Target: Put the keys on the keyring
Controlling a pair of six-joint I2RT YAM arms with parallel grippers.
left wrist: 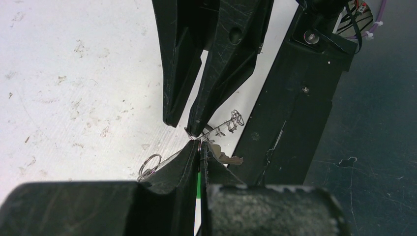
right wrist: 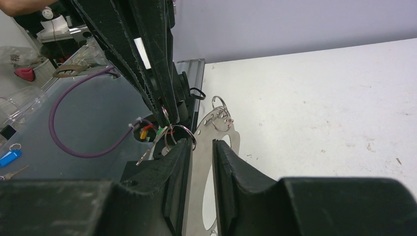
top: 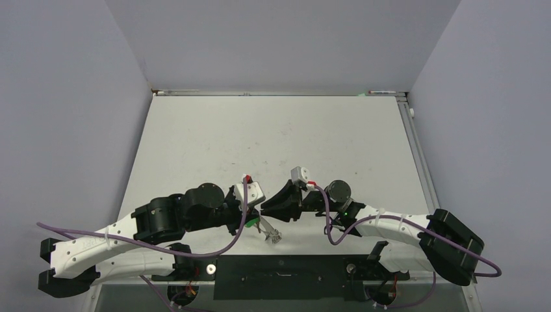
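Note:
My left gripper is shut on the green-headed key. Green shows in the slit between its fingers, and the silver blade hangs below. The thin wire keyring loops at the left fingertip of my right gripper, whose jaws stand a little apart. Both grippers meet tip to tip near the table's front edge, left and right. Another key and a tangle of wire rings hang beside the tips. This bunch also shows in the top view.
A small split ring hangs in the air left of my left fingers. A flat silver plate with an oval cut-out carrying small rings hangs at the right gripper. The black base rail runs along the table's front edge.

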